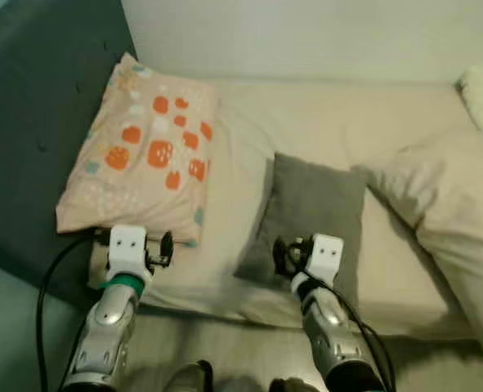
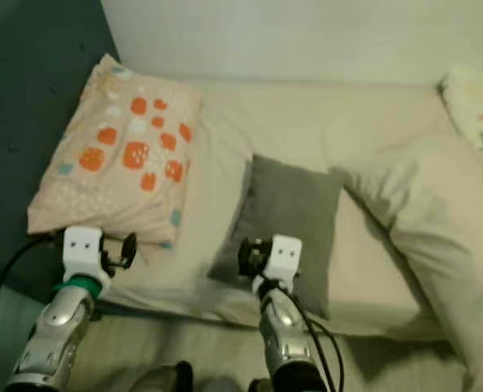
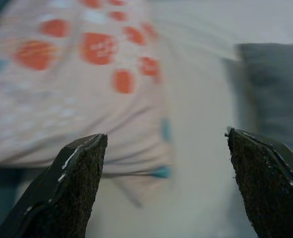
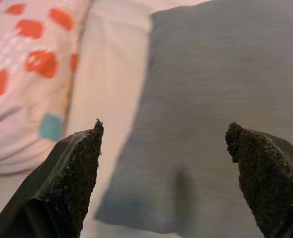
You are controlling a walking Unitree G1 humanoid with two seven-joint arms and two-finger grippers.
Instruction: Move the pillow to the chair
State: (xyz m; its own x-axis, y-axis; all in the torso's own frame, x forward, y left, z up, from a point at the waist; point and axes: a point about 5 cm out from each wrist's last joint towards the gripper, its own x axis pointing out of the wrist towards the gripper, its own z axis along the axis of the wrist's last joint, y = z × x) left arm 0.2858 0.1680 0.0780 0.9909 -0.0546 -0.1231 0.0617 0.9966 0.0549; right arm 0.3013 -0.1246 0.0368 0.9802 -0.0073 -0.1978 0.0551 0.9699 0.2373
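Note:
A pink pillow (image 1: 143, 155) with orange spots lies at the left end of a bed, leaning on a dark headboard (image 1: 37, 122). A smaller grey pillow (image 1: 310, 216) lies flat in the middle of the cream sheet (image 1: 323, 114). My left gripper (image 3: 166, 139) is open, hovering at the pink pillow's near edge (image 3: 87, 99). My right gripper (image 4: 163, 129) is open too, just above the grey pillow's near edge (image 4: 225, 99). Neither holds anything. Both wrists, left (image 1: 129, 245) and right (image 1: 315, 253), sit by the bed's front edge.
A large cream pillow lies on the right part of the bed. A patterned white cushion (image 1: 482, 98) sits at the far right. A pale wall runs behind the bed. Black cables (image 1: 49, 278) trail from my arms. A strip of floor (image 1: 225, 351) lies below.

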